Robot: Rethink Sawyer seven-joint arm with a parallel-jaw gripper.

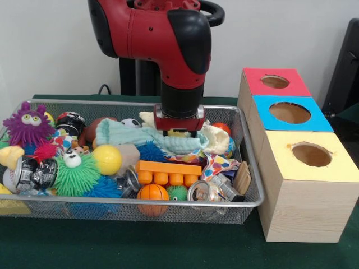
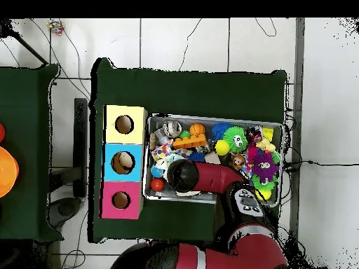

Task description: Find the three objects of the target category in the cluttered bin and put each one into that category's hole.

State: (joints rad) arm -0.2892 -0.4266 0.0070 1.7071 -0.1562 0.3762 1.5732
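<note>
A wire mesh bin point(image 1: 251, 168) holds a heap of toys, cans and cloths. My gripper point(image 1: 178, 133) is lowered into the back middle of the bin, sunk between a mint green cloth point(image 1: 126, 136) and a cream cloth point(image 1: 217, 139), which hide its lower end. In front of it lie an orange toy brick point(image 1: 168, 170), a small basketball point(image 1: 152, 193) and a crushed can point(image 1: 203, 191). In the overhead view the arm's wrist point(image 2: 181, 174) covers the gripper, over the bin point(image 2: 214, 199) near its box-side end.
A wooden box with a red hole point(image 1: 275, 82), a blue hole point(image 1: 290, 112) and a yellow hole point(image 1: 311, 154) stands just right of the bin. The bin's left side has a purple fuzzy monster point(image 1: 28, 124), a green fuzzy ball point(image 1: 76, 174), a yellow ball point(image 1: 107, 159) and another can point(image 1: 35, 174).
</note>
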